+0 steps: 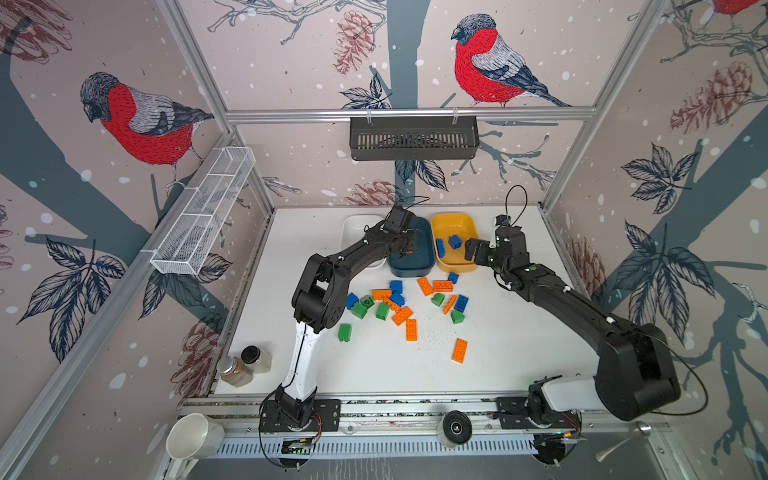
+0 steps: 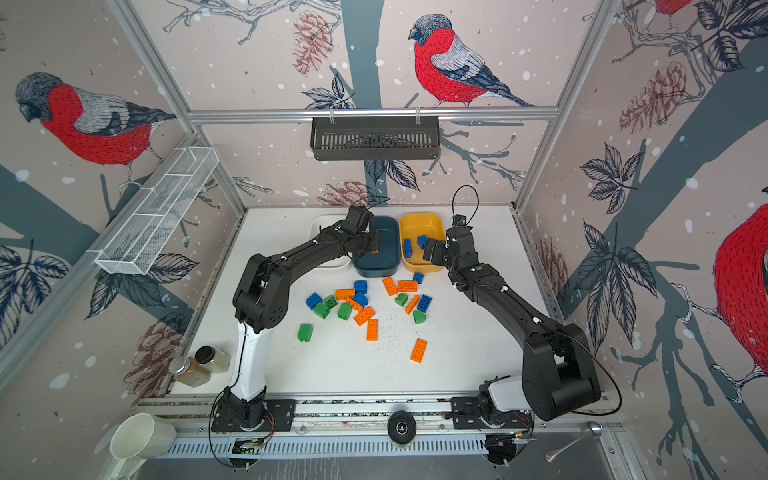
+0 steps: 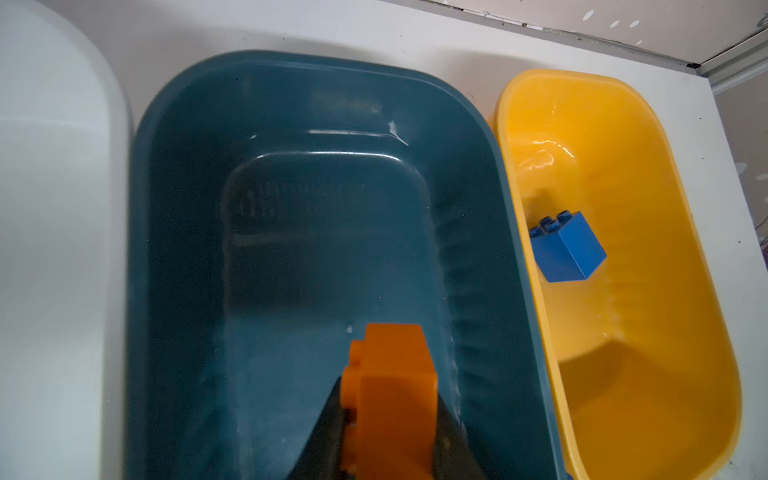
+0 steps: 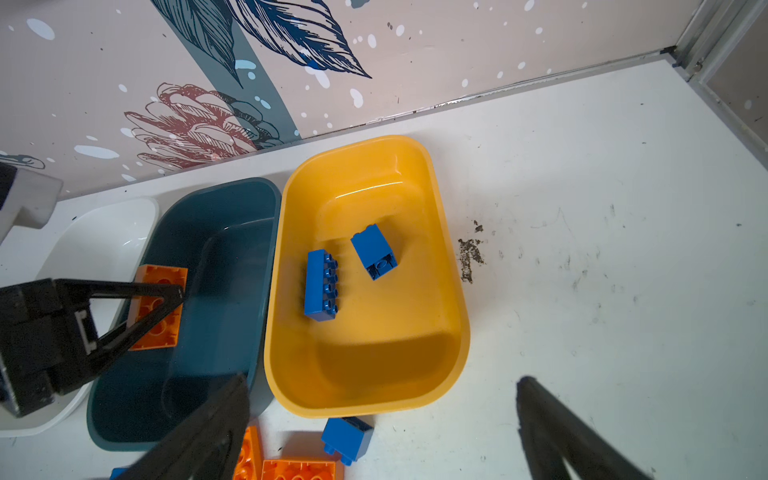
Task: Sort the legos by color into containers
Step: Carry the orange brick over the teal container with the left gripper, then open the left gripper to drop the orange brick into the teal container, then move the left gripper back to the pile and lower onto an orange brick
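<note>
Top views, left arm: the left gripper [image 1: 405, 248] hangs over the teal tub [image 1: 417, 266], its fingers clenched on an orange brick [image 1: 409, 252]. I judge this a drop pose, with the brick lined up above the tub's floor.
Top views, right arm: the right gripper [image 1: 477, 251] is at the right rim of the yellow tub [image 1: 453, 220], spread wide with nothing in it, so it looks free for another pick.
Top views, tubs: the white tub [image 1: 357, 224], teal tub and yellow tub stand side by side along the far edge of the bench [image 1: 498, 345]. The yellow one is nearest the far right corner.
Top views, loose legos [image 1: 402, 316]: orange, blue and green bricks lie scattered mid-bench, several touching. A few lie just beside the tubs' near rims.
Left wrist, grip: the fingers [image 3: 318, 440] pinch the orange brick by its studded top and underside, so it hangs on edge with its studs facing sideways. The teal floor in view beneath it is bare.
Left wrist, look: the brick is chunky, glossy and smooth-walled.
Right wrist, yellow tub: a long blue brick [image 4: 320, 286] lies on its side. A short blue brick [image 4: 374, 251] sits tipped close beside it, hollow underside showing.
Right wrist, white tub: no brick shows in the part that is visible.
Rule, judged: blue goes to yellow, orange to teal, and green probably to white.
</note>
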